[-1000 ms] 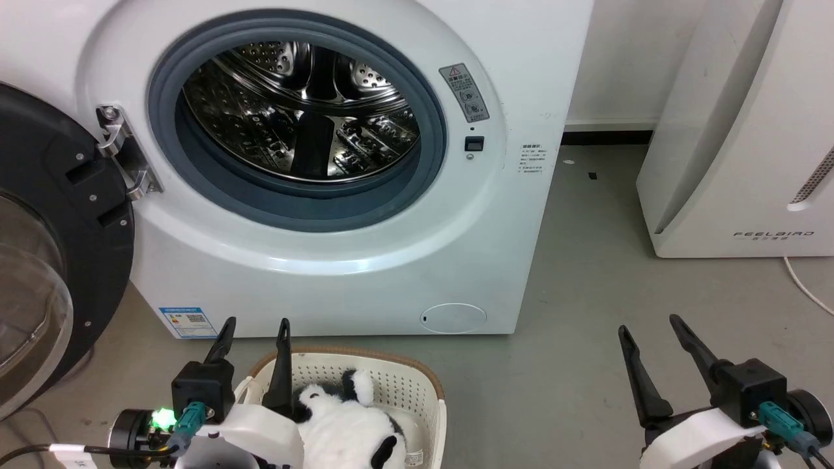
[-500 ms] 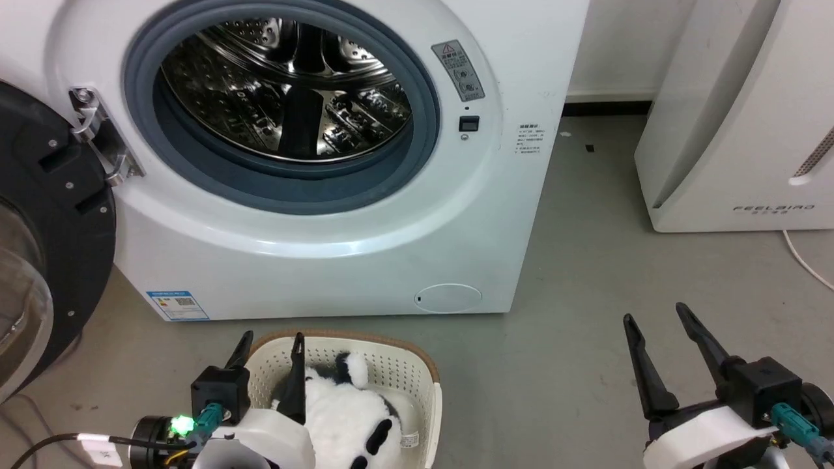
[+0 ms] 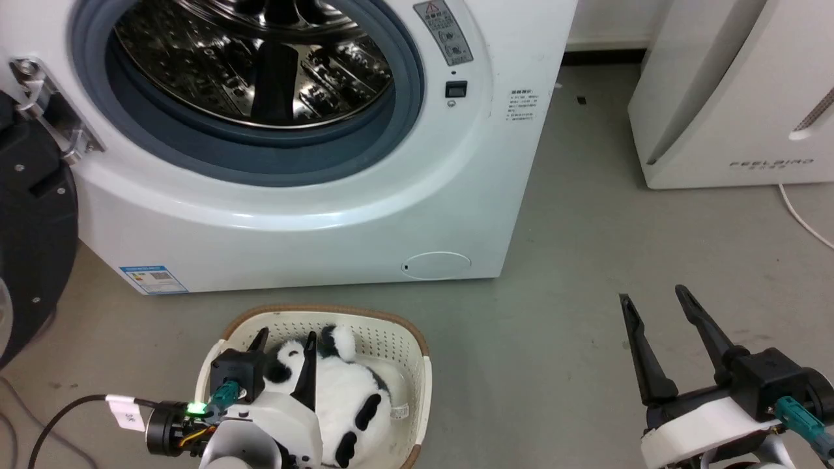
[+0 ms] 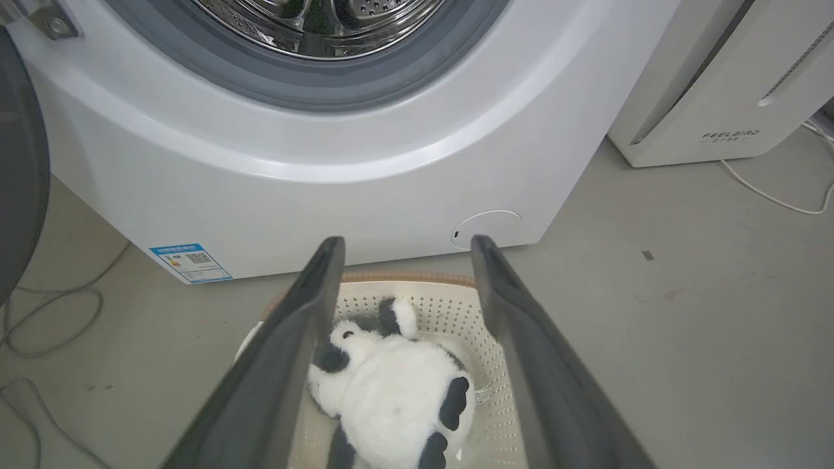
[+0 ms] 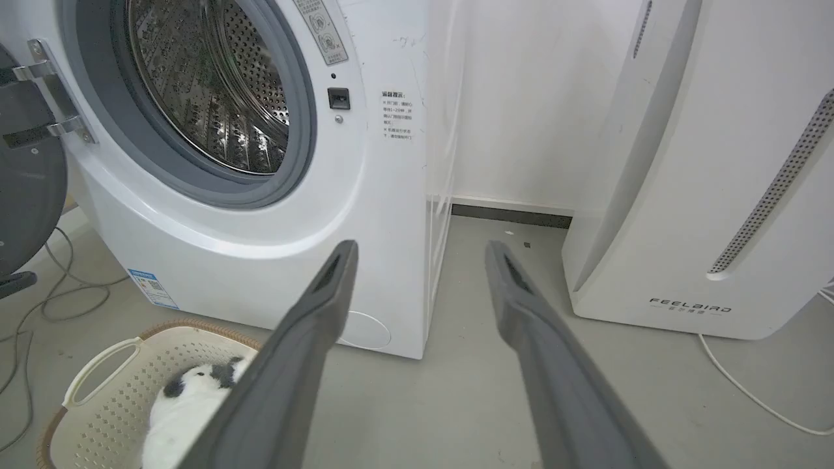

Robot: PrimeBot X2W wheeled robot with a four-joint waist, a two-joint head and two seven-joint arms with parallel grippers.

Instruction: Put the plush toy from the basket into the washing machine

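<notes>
Left gripper point(image 3: 286, 337) wide open, empty, above basket point(image 3: 421, 365); plush toy point(image 4: 391, 384) lies inside, framed between both fingers point(image 4: 521, 365), nearer the left.

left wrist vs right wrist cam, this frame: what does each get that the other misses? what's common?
Left wrist view, not the right: the plush toy nearly whole, black limbs included, in the basket, seen between the fingers of the open left gripper. Right wrist view, not the left: the washing machine's door latch socket, the back wall, the basket's handle, the open right gripper. Both: washing machine, drum, basket with toy, FEELBIRD appliance, white cable.
</notes>
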